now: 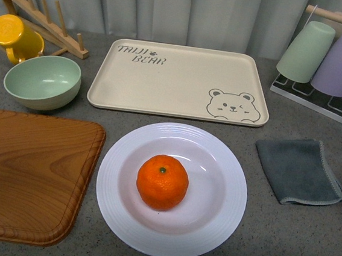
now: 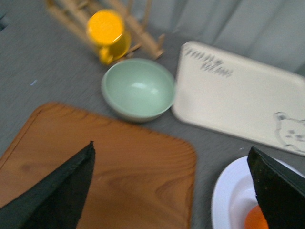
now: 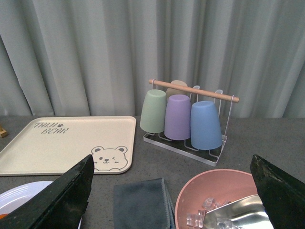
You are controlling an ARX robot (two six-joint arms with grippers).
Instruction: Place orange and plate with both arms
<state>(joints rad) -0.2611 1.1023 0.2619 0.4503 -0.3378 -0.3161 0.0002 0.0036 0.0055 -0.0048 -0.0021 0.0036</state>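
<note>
While the orange (image 1: 162, 181) sits in the plate (image 1: 114, 159) just in front of the bear tray (image 1: 175, 80), I see my left gripper (image 2: 170, 145) and right gripper (image 3: 172, 156) both spread wide apart.

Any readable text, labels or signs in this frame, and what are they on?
"TAIJI BEAR" (first word stylised, so less certain): printed on the beige tray, beside a small paw mark; a winking bear drawing sits in the opposite corner.
Left wrist view: the same print, too blurred to read.
No other text is visible.
</note>
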